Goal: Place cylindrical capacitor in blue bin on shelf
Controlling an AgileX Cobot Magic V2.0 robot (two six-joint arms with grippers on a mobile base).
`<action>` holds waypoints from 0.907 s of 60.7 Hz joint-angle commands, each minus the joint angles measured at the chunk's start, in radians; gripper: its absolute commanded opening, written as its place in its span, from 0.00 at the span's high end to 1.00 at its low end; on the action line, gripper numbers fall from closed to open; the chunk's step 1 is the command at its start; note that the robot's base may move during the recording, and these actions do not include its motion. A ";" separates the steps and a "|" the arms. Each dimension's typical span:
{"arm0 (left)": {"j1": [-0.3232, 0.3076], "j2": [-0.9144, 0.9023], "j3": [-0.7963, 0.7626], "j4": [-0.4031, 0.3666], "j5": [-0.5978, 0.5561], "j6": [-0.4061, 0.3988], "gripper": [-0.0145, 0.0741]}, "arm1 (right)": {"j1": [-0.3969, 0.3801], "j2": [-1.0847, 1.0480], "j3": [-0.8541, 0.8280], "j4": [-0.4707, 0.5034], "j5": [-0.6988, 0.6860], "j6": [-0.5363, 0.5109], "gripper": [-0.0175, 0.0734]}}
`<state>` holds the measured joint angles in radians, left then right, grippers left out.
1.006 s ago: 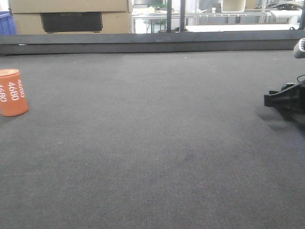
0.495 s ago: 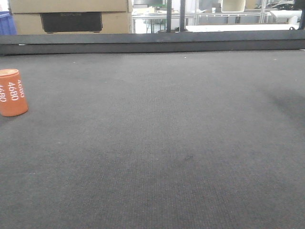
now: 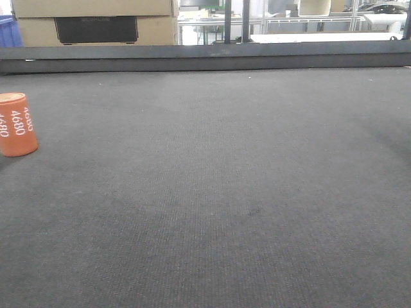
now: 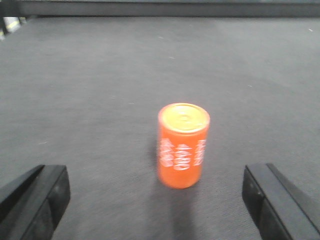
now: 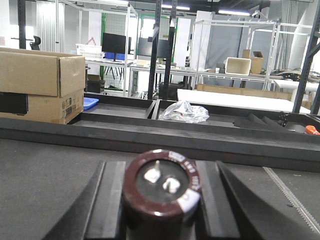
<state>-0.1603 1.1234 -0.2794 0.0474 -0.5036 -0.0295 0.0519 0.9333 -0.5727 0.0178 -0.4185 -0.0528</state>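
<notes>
The wide dark grey fuzzy table top (image 3: 212, 192) is biggest. A brown cardboard box (image 5: 40, 75) sits behind it. The left claw (image 4: 157, 198) is wide open and holds nothing. An orange round can (image 4: 183, 145) stands upright between its fingers, touching neither. The right claw (image 5: 161, 202) squeezes the dark brown round capacitor (image 5: 161, 182).

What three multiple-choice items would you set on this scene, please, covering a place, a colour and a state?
1. In the front view, the orange cylinder shows: A) far left B) centre C) far right.
2. The capacitor in the right gripper is: A) blue B) dark brown C) white.
3. The left gripper is: A) open B) shut on the cylinder C) shut on nothing.
Answers: 1 A, it sits by the left frame edge. 2 B, its casing shows dark brown. 3 A, both fingers stand apart from the cylinder.
</notes>
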 commanded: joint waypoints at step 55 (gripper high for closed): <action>-0.081 0.657 -0.356 -0.196 -0.189 -0.008 0.15 | 0.002 -0.016 0.004 -0.006 0.053 0.000 0.98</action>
<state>-0.2363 1.7611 -0.6151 -0.1448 -0.6629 -0.0295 0.0519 0.9266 -0.5686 0.0178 -0.3498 -0.0528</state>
